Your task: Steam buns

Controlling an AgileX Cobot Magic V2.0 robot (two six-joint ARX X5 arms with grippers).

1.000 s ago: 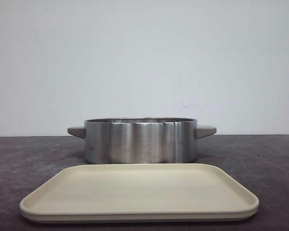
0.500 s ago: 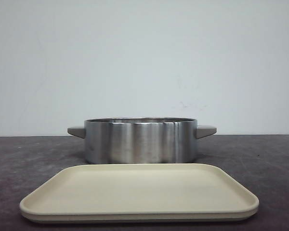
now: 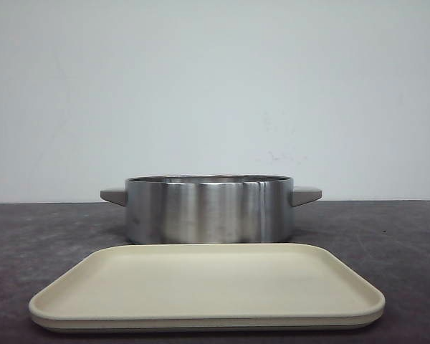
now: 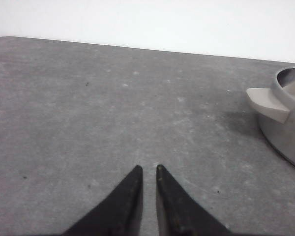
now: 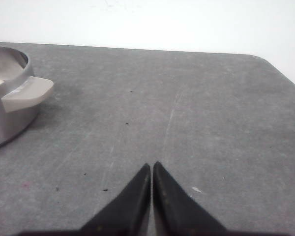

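Observation:
No buns show in any view; the cream tray at the front of the table has nothing on it. Behind it stands a steel pot with two grey side handles; its inside is hidden in the front view. My left gripper hovers low over bare table, its jaws almost together with a thin gap and nothing between them. The pot is off to its side. My right gripper is shut and empty over bare table, with the pot on its other side. Neither gripper shows in the front view.
The dark grey table ends at a white wall. A rounded table corner shows in the right wrist view. The pot's grey handles stick out toward each arm.

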